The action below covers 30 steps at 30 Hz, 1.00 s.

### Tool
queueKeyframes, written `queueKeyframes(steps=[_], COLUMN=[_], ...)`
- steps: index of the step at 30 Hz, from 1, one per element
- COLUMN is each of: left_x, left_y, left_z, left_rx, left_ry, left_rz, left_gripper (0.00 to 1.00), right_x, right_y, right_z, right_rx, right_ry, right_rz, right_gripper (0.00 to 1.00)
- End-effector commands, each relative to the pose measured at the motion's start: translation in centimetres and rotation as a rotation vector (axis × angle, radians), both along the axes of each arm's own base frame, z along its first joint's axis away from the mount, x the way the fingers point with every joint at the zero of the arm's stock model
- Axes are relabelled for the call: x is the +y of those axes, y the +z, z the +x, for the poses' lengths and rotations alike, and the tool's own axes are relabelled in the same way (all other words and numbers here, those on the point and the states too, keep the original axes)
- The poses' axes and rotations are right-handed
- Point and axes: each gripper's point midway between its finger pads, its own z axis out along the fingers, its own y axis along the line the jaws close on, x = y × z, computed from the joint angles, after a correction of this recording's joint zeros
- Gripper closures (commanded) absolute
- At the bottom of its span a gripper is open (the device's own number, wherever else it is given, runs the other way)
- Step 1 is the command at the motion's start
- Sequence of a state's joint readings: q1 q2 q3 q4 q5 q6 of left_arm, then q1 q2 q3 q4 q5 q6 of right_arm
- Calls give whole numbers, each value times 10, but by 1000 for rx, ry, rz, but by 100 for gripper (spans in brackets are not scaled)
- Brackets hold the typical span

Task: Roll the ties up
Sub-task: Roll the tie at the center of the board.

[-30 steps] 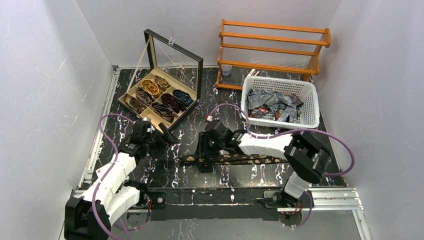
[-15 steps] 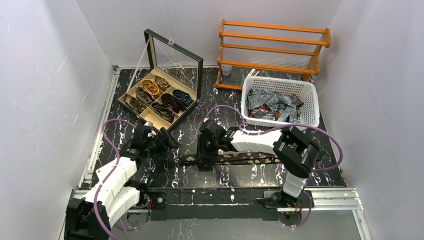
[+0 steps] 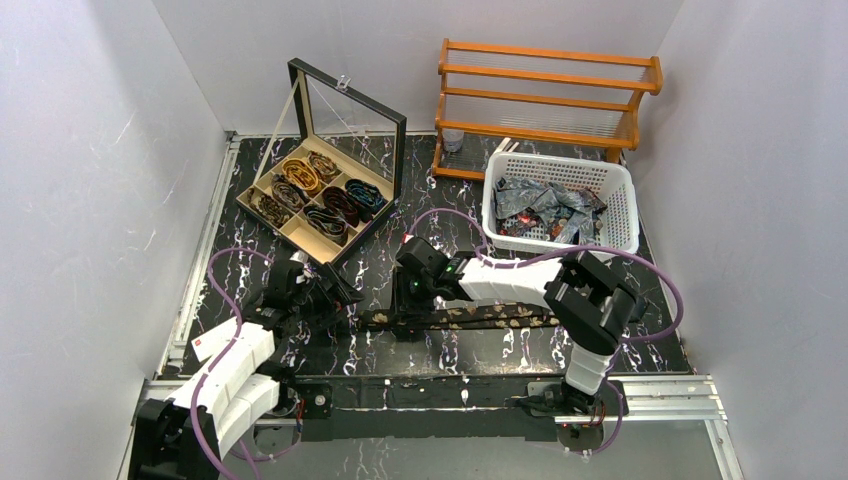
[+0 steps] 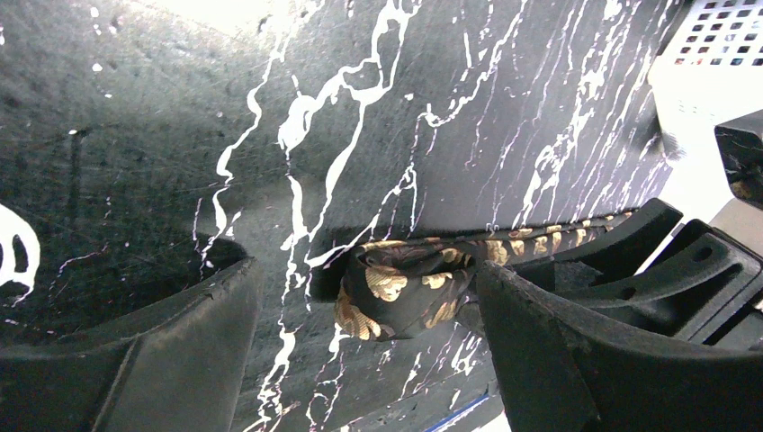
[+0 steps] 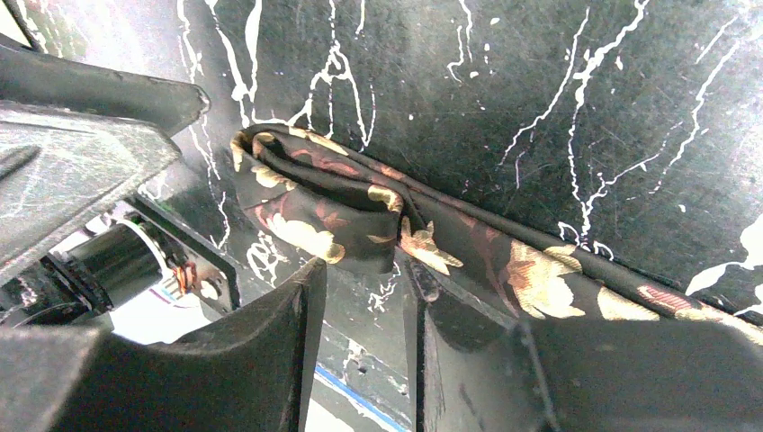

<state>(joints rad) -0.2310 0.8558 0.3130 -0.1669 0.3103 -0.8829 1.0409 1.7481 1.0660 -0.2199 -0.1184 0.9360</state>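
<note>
- So, rolled ties (image 3: 322,195) sit in the box (image 3: 268,180); a heap (image 3: 548,205) waits in the basket (image 3: 626,190).
- The gold-spotted tie (image 4: 405,288) lies on the table (image 3: 480,352), only its end folded.
- My left gripper (image 3: 338,292) gapes around that fold; my right gripper (image 5: 364,270) is half-parted, pinching nothing.

Dark gold-flowered tie (image 3: 490,318) lies stretched flat, its left end folded over.

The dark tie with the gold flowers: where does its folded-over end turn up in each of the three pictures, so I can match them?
Top external: the tie's folded end lies low, left of centre.
Left wrist: near the centre, slightly low.
Right wrist: left of centre, mid-height.
Shared landmark: the black table with white veins.
</note>
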Motion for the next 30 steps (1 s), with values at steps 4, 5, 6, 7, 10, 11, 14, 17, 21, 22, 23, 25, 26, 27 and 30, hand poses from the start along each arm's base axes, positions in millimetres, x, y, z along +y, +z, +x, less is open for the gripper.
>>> queueKeyframes(steps=[4, 5, 6, 7, 10, 11, 14, 17, 21, 22, 23, 25, 26, 27, 30], left_x=[-4, -4, -5, -5, -5, -6, -11, -16, -21, -22, -23, -23, -23, -24, -26], left_y=[2, 1, 0, -1, -4, -5, -7, -8, -5, -2, -2, -4, -6, -7, -12], left_z=[-2, -4, -5, -6, -10, -11, -13, -16, -16, -13, -13, -14, -15, -16, -19], left_rx=[-14, -10, -9, -7, -4, -5, -10, -19, -35, -58, -60, -58, -56, -53, -42], left_ry=[-37, -38, -41, -45, -50, -52, -57, -78, -103, -107, -106, -109, -112, -116, -130], left_rz=[-21, -22, -24, -28, -33, -41, -76, -115, -137, -145, -148, -149, -149, -147, -136], left_gripper=[16, 16, 16, 16, 16, 16, 16, 17, 19, 20, 21, 22, 23, 25, 26], right_x=[8, 6, 3, 1, -9, -12, -18, -19, -19, -19, -19, -18, -18, -18, -18], right_y=[8, 1, -5, -10, -23, -27, -36, -39, -43, -44, -44, -45, -46, -47, -49], right_z=[10, 9, 8, 7, 3, 2, 0, -1, -3, -3, -3, -3, -3, -4, -5], right_rx=[-26, -16, -5, 5, 27, 35, 61, 69, 96, 102, 103, 113, 122, 138, 165], right_ry=[-7, -9, -13, -13, -25, -26, -29, -28, -14, -11, -5, 3, 8, 16, 42], right_rz=[2, -20, -40, -54, -101, -109, -123, -127, -118, -115, -114, -109, -105, -98, -86], right_gripper=[55, 57, 58, 59, 67, 71, 76, 76, 76, 77, 77, 77, 76, 77, 77])
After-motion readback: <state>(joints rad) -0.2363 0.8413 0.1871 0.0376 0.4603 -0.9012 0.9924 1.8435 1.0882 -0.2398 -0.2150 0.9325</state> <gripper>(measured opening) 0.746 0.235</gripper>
